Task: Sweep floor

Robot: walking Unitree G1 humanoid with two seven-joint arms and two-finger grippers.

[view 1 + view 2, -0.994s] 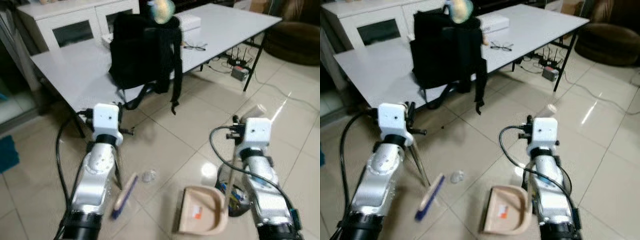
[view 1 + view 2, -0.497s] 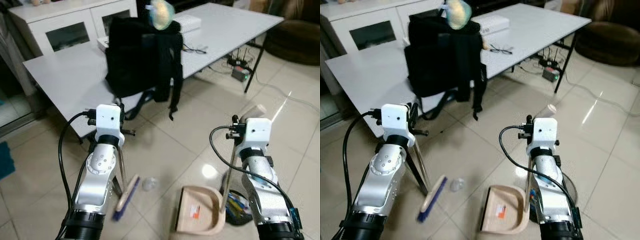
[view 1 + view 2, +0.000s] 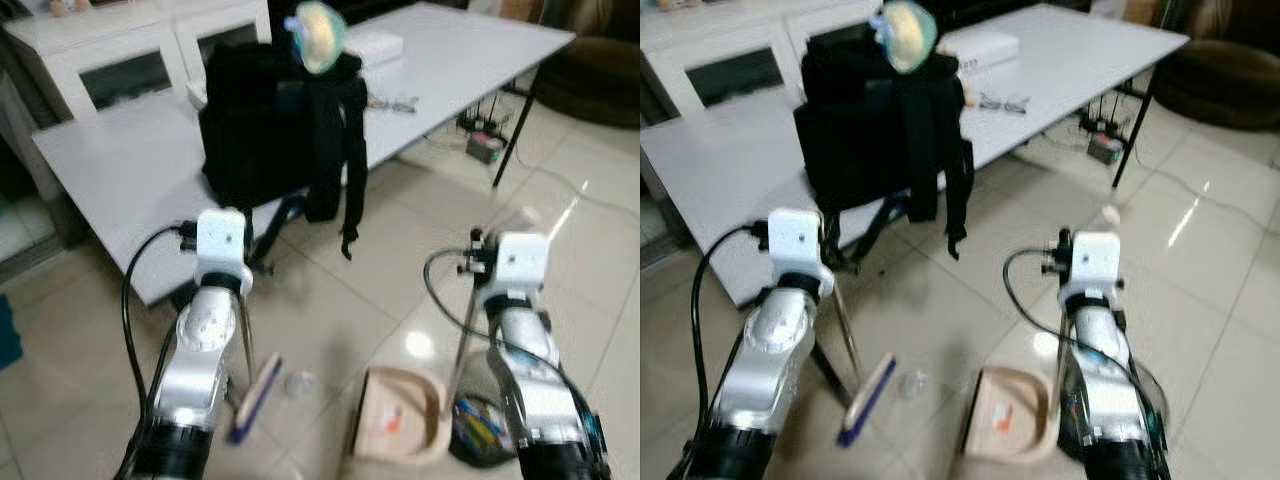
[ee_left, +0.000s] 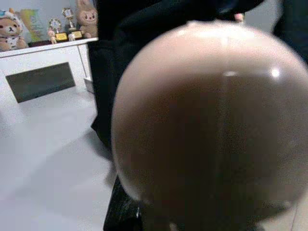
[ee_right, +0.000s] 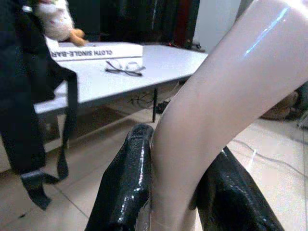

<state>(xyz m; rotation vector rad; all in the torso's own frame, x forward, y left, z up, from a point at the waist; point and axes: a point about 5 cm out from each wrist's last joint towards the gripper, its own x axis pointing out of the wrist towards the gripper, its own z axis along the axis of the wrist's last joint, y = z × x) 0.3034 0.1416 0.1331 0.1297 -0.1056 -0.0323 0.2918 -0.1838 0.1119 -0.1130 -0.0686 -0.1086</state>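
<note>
R gripper (image 5: 175, 192) pinches dustpan handle (image 5: 216, 91); dustpan (image 3: 400, 428) sits on tiles near-right, beside a bin (image 3: 478, 432). L gripper (image 4: 144, 219) probably clamps broom handle (image 4: 207, 115), fingers too hidden to tell. Brush head (image 3: 257, 397) on floor left of pan, small clear bit (image 3: 298, 382) between. Backpack (image 3: 280, 130) on far table (image 3: 110, 170).

Two grippers are seen: the left gripper (image 4: 144, 211) and the right gripper (image 5: 185, 187). One broom (image 3: 255, 398), one dustpan (image 3: 395, 428), one black backpack (image 3: 280, 125), one counter (image 3: 110, 170) and one pair of glasses (image 5: 124, 68) are counted.
</note>
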